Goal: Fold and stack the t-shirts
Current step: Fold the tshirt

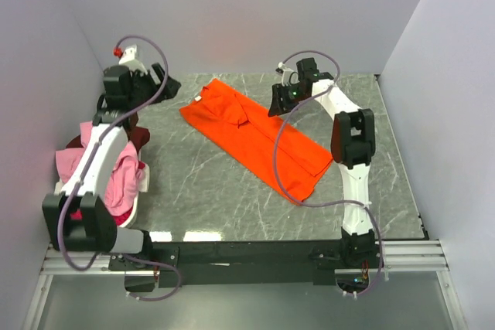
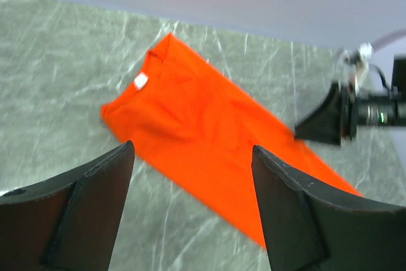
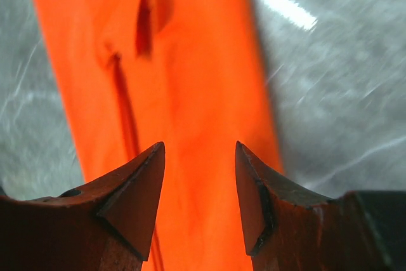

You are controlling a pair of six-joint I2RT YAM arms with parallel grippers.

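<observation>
The bright orange t-shirt (image 1: 251, 135) lies on the grey marble table, folded into a long strip running diagonally from back left to front right. Its white neck label (image 2: 140, 81) is at the back-left end, and a sleeve fold shows in the right wrist view (image 3: 152, 11). My left gripper (image 1: 166, 85) is open and empty, hovering beside the shirt's collar end (image 2: 191, 147). My right gripper (image 1: 277, 103) is open and empty, just above the strip's middle (image 3: 200, 145). It also shows in the left wrist view (image 2: 323, 125).
A heap of other t-shirts, light pink (image 1: 124, 179) and dark magenta (image 1: 138, 135), sits at the table's left edge under my left arm. White walls close in the back and both sides. The right arm's cable (image 1: 277, 160) hangs over the orange shirt.
</observation>
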